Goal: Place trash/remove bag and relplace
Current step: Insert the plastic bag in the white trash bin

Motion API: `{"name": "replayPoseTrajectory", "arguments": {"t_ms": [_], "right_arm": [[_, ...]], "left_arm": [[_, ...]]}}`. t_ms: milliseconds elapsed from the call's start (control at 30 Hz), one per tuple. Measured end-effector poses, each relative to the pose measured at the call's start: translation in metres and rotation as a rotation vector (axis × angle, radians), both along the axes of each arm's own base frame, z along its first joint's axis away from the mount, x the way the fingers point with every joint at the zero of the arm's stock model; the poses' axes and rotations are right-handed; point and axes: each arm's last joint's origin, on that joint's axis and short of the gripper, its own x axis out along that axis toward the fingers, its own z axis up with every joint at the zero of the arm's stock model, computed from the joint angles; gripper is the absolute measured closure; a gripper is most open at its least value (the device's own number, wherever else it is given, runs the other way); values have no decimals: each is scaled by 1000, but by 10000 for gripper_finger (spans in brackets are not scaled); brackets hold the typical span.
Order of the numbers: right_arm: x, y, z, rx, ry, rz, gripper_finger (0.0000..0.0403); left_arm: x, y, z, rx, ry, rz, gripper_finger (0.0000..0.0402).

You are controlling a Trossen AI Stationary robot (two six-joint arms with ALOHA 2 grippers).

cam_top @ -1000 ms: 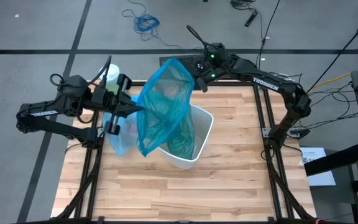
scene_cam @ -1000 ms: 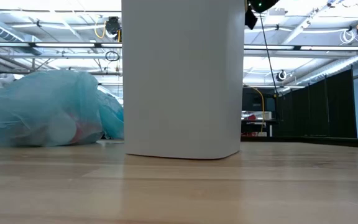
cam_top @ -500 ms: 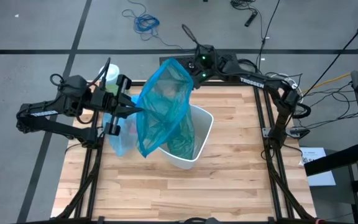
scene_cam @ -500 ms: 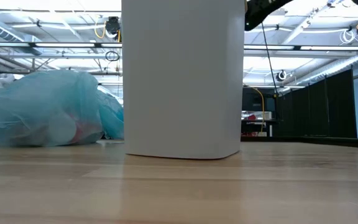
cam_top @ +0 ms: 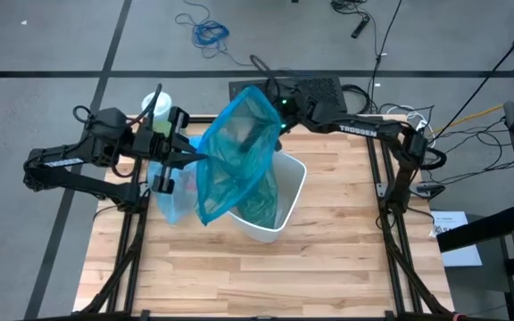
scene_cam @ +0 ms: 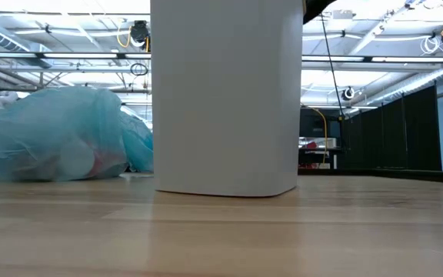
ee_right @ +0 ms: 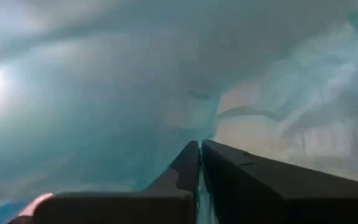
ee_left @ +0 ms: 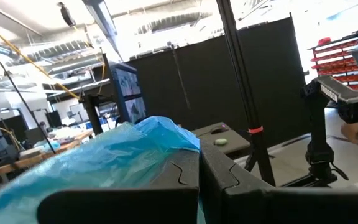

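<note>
At the centre of the high view, the teal-green bag (cam_top: 236,152) hangs stretched over the white wastebasket (cam_top: 286,198), its lower end dipping into the bin's mouth. The left gripper (cam_top: 186,153) sits at the bag's left edge with its fingers pressed together on the plastic; in the left wrist view the two dark fingers (ee_left: 185,180) meet with blue film bunched against them. The right gripper (cam_top: 275,105) comes in from the upper right of the frame to behind the bag's middle, and its wrist view shows its fingers (ee_right: 194,165) closed tight with plastic filling everything ahead, but it is pushing against the liner, not holding it. One hold on the edge and a push from inside or behind make sense: they can spread the bag so it can be drawn over the rim.

Left of the bin, just beside it, the full light-blue bag (scene_cam: 56,135) lies on the table (cam_top: 328,267), something red showing faintly through it in the low view. The green bottle (cam_top: 157,109) stands behind the left arm.
</note>
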Motion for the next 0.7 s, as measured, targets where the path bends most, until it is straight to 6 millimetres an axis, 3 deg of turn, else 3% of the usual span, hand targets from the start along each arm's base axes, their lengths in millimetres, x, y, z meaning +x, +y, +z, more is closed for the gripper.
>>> {"name": "replayPoseTrajectory", "arguments": {"t_ms": [267, 500, 700], "right_arm": [[-31, 19, 44, -103, -60, -74, 402], [-56, 71, 60, -288, 58, -159, 403], [-53, 120, 54, -369, 157, -167, 403]], "left_arm": [[0, 0, 2, -24, -11, -5, 401], [7, -4, -1, -27, 1, -28, 402], [19, -7, -6, -35, 25, -21, 402]]}}
